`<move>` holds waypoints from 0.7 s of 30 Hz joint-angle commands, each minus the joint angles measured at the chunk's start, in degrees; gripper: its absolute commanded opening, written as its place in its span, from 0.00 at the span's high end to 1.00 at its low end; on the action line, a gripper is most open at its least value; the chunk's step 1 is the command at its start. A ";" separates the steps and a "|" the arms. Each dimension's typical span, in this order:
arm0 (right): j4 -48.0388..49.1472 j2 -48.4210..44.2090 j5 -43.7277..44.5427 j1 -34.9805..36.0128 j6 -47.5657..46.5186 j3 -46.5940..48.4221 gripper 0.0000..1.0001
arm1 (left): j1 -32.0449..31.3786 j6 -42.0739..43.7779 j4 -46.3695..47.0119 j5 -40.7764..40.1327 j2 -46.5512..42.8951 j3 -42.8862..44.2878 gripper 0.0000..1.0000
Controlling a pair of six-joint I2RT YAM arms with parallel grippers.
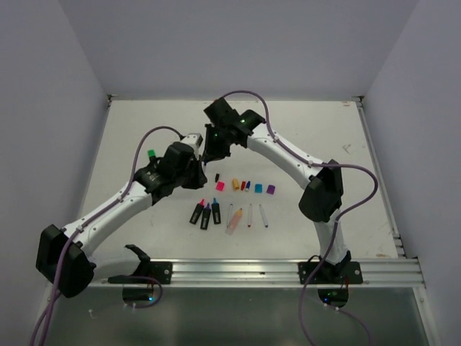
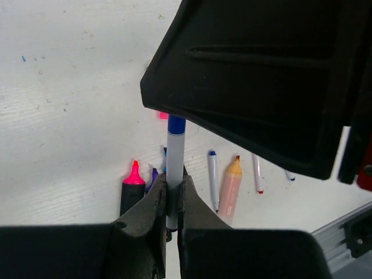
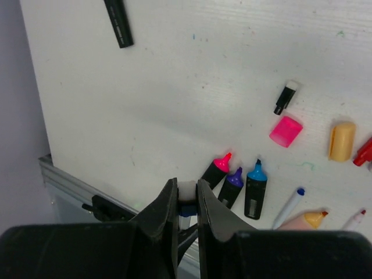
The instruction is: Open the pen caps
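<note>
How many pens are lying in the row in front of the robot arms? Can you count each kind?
Fat black markers: 3
Fat peach marker: 1
Thin white pens: 3
Total: 7

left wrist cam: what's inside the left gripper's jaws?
A white pen with a blue end, upright, clamped in the left gripper. Its lower part is covered by the fingers; its top meets the right arm's black housing.
</note>
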 commanded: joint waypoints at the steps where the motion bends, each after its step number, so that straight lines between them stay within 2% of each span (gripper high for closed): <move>1: -13.72 1.08 11.31 -0.48 -2.78 -0.07 1.00 | -0.98 -1.93 -5.86 -15.82 0.90 1.46 1.00; 2: -13.37 0.91 10.60 -0.48 -2.96 -0.52 1.00 | -0.98 -1.32 -4.11 -14.42 -0.06 1.11 1.00; 4: -11.18 -0.14 7.28 -1.09 -5.58 -3.66 1.00 | -0.89 2.19 4.58 -3.03 -1.55 -2.22 1.00; 6: -0.84 -3.83 -4.91 -2.93 -7.69 -8.58 1.00 | 0.07 2.64 13.25 11.43 -4.45 -5.30 1.00; 7: 7.55 -5.15 -10.01 -3.89 -8.57 -14.18 1.00 | 0.25 1.51 16.18 15.35 -5.68 -8.97 1.00; 8: 12.60 -7.94 -21.29 -5.91 -8.76 -17.45 1.00 | 0.34 0.89 18.21 18.43 -7.52 -10.13 1.00; 9: 18.74 -9.28 -27.32 -6.88 -7.10 -24.88 1.00 | 0.77 -0.51 20.41 22.90 -8.23 -12.15 1.00; 10: 24.98 -10.42 -32.42 -7.76 -5.96 -28.26 1.00 | 1.04 -1.22 21.82 25.29 -8.85 -13.12 1.00; 11: 37.48 -11.74 -41.18 -8.99 -4.29 -31.60 1.00 | 1.48 -2.10 23.23 27.23 -10.16 -13.83 1.00; 12: 43.44 -13.49 -43.79 -9.35 -0.27 -36.68 1.00 | 1.66 -3.93 25.42 30.30 -10.78 -14.62 1.00; 14: 56.11 -14.30 -47.40 -9.97 3.61 -40.06 1.00 | 2.01 -6.05 29.11 33.13 -12.11 -16.29 1.00; 15: 60.33 -13.87 -50.29 -9.97 8.59 -41.55 1.00 | 2.36 -7.98 31.65 36.19 -12.28 -16.65 1.00; 16: 71.77 -13.51 -51.45 -9.88 12.30 -44.35 1.00 | 2.53 -8.95 33.24 37.78 -12.37 -17.08 1.00; 17: 78.06 -12.90 -52.50 -9.88 16.60 -45.86 1.00 | 2.71 -9.66 34.13 38.76 -12.28 -17.52 1.00; 18: 84.65 -12.37 -54.08 -9.88 25.00 -47.18 1.00 | 2.80 -11.06 36.75 41.46 -12.20 -17.79 1.00; 19: 90.90 -11.24 -54.44 -9.79 28.47 -49.02 1.00 | 2.89 -11.51 37.73 42.53 -11.93 -18.05 1.00; 20: 94.18 -10.88 -54.01 -9.97 29.81 -49.21 1.00 | 2.89 -11.08 37.05 42.55 -11.15 -16.75 1.00; 21: 90.12 -11.40 -51.48 -10.06 24.87 -48.00 1.00 | 2.80 -7.94 30.51 38.89 -10.71 -15.34 1.00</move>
